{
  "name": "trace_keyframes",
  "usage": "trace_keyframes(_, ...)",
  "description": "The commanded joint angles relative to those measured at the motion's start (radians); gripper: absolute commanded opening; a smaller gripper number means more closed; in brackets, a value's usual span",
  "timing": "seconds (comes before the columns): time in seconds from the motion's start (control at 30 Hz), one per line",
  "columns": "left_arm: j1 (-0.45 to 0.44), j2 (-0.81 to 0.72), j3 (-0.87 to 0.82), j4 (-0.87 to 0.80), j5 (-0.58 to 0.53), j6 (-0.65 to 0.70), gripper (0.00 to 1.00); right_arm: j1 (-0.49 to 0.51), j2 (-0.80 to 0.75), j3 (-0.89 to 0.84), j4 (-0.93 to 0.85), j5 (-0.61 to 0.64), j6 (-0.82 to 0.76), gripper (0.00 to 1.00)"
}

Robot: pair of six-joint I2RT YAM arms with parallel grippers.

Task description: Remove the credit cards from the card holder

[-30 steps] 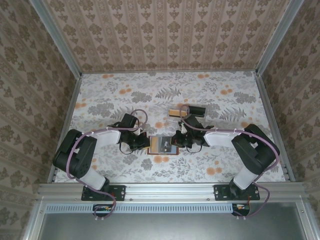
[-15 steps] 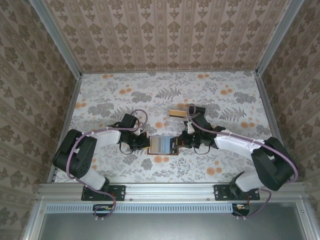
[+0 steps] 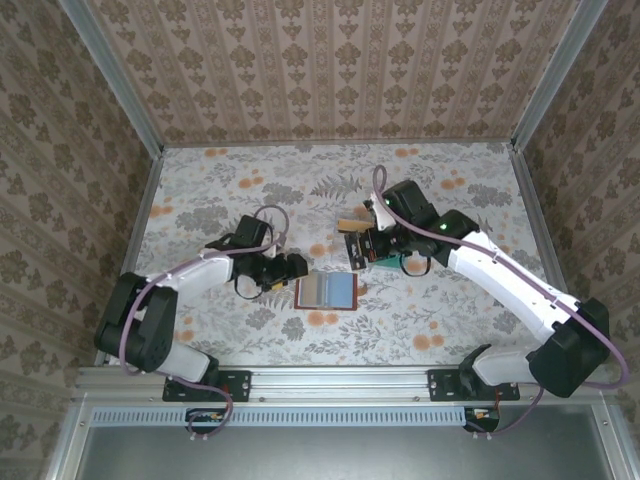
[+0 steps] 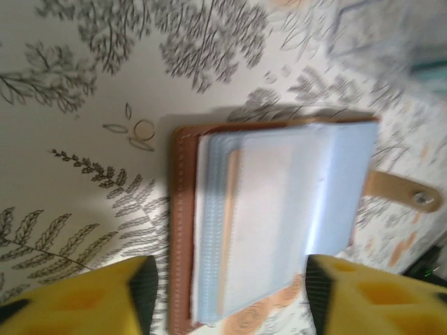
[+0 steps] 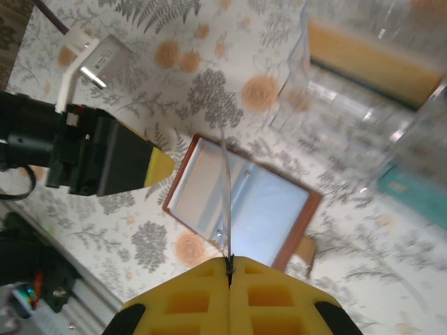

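Right end effector [image 5: 229, 265]: clamped on credit card [image 5: 225, 195], frame centre; thin edge grip, may slip. Left end effector [image 4: 227, 279]: wide.

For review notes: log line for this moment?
left fingers open by open brown leather card holder | right fingers shut on thin flat credit card

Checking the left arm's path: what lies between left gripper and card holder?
Nothing: the left wrist view shows the open left gripper directly facing the card holder.
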Motion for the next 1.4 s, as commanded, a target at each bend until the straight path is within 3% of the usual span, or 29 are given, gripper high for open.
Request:
trace_keyframes(0.0, 0.038, -0.059, 0.034, -0.049, -0.009, 0.019, 0.81, -0.005, 0.039, 0.104, -0.198, 0.135, -0.249, 0.00)
trace_keyframes(0.1, 0.062, -0.099, 0.033, -0.054, -0.006, 0.021, 0.88, -0.003, 0.071, 0.161, -0.232, 0.222, -0.414, 0.00)
trace_keyframes(0.3, 0.089, -0.142, 0.030, -0.053, 0.005, 0.032, 0.90, -0.003, 0.136, 0.231, -0.253, 0.417, -0.700, 0.00)
trace_keyframes(0.37, 0.091, -0.145, 0.031, -0.051, 0.005, 0.035, 0.91, -0.003, 0.163, 0.252, -0.258, 0.448, -0.785, 0.00)
trace_keyframes(0.4, 0.092, -0.148, 0.030, -0.049, 0.005, 0.037, 0.99, -0.003, 0.179, 0.261, -0.258, 0.462, -0.830, 0.00)
trace_keyframes(0.43, 0.092, -0.149, 0.030, -0.049, 0.005, 0.038, 1.00, -0.003, 0.192, 0.266, -0.254, 0.479, -0.868, 0.00)
trace_keyframes(0.67, 0.096, -0.151, 0.040, -0.066, 0.005, 0.056, 1.00, -0.003, 0.245, 0.234, -0.169, 0.541, -1.097, 0.00)
trace_keyframes(0.93, 0.101, -0.147, 0.043, -0.074, -0.001, 0.059, 1.00, -0.022, 0.278, 0.199, -0.114, 0.556, -1.211, 0.00)
trace_keyframes(1.37, 0.113, -0.130, 0.053, -0.078, 0.003, 0.062, 1.00, -0.070, 0.293, 0.123, -0.052, 0.533, -1.242, 0.00)
